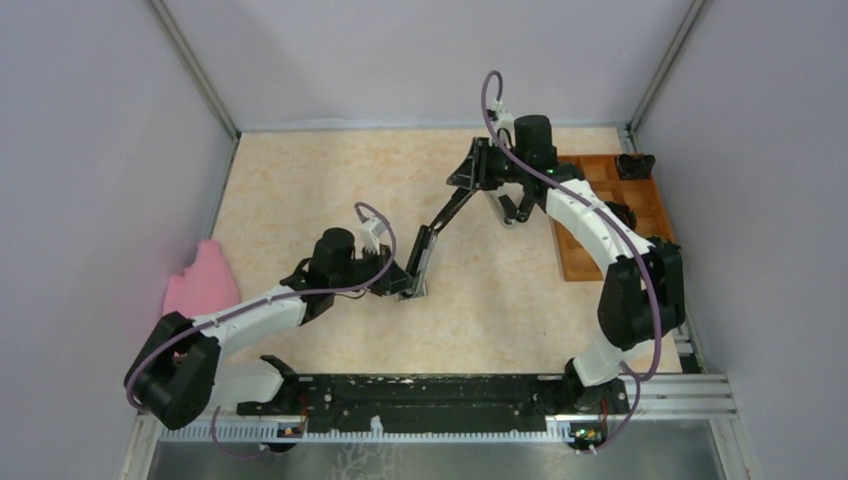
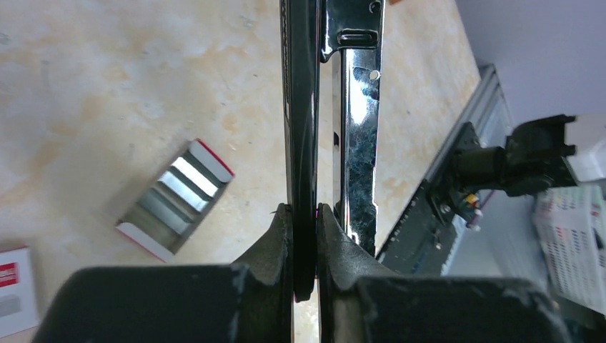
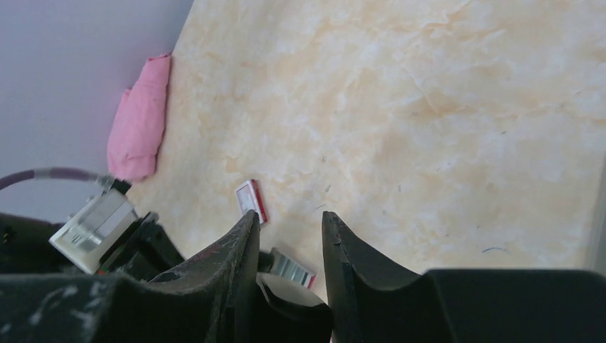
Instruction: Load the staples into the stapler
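Marbled counter [image 1: 300,180] below, left gripper [image 2: 305,229] clamped on the opened stapler [image 2: 355,143], its chrome channel bared, right gripper [image 3: 289,221] up with jaws apart, the stapler's end between them, staples [image 2: 176,191] lying on the counter near the stapler, red-and-white box [image 2: 11,286] close by

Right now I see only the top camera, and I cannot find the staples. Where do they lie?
Observer: In the left wrist view the staples lie in an open tray on the table, beside the stapler.
Operator: Does the left gripper hold it?
Observer: Yes, it is shut on the thin black part, next to the chrome rail.
Operator: Anything else near them?
Observer: A red-and-white box lies apart from the tray, toward the pink cloth.
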